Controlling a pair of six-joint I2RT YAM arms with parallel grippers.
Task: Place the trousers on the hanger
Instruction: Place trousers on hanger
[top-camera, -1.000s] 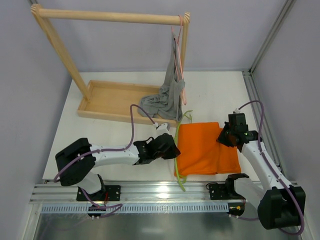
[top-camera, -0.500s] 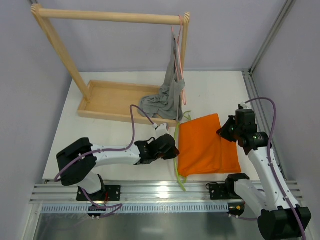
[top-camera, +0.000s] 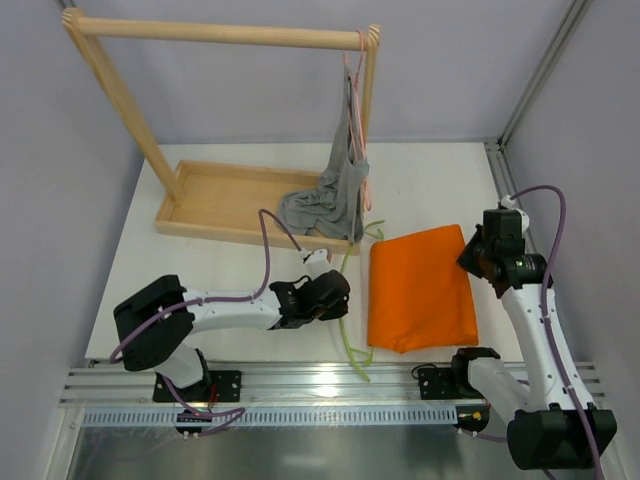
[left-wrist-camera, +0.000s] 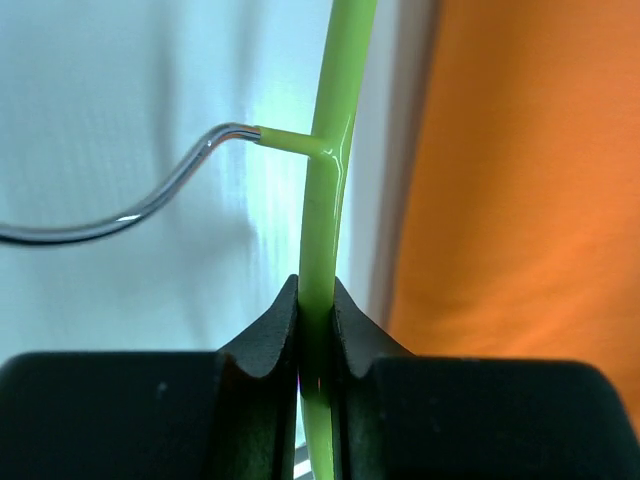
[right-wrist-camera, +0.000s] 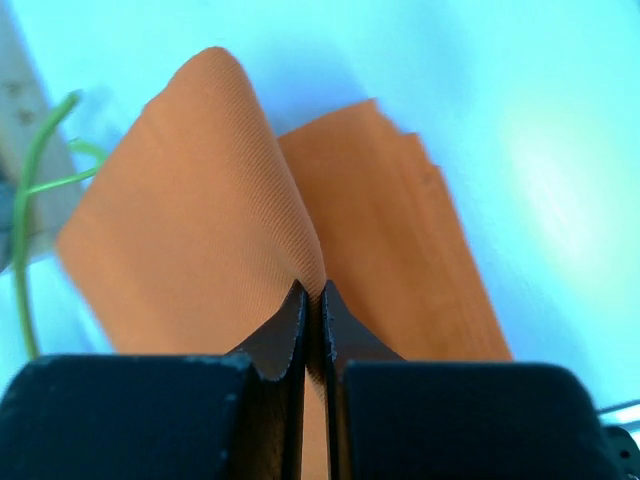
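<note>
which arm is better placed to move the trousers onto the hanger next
Right: the right gripper is shut on a raised fold of the trousers; the left gripper is shut on the hanger beside them.

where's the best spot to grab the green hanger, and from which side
Grip the hanger on its thin straight bar beside where the metal hook joins, coming from the side away from the trousers, jaws across the bar. The rod is slim and cloth lies close on the other side. The left gripper is shut on it there.
</note>
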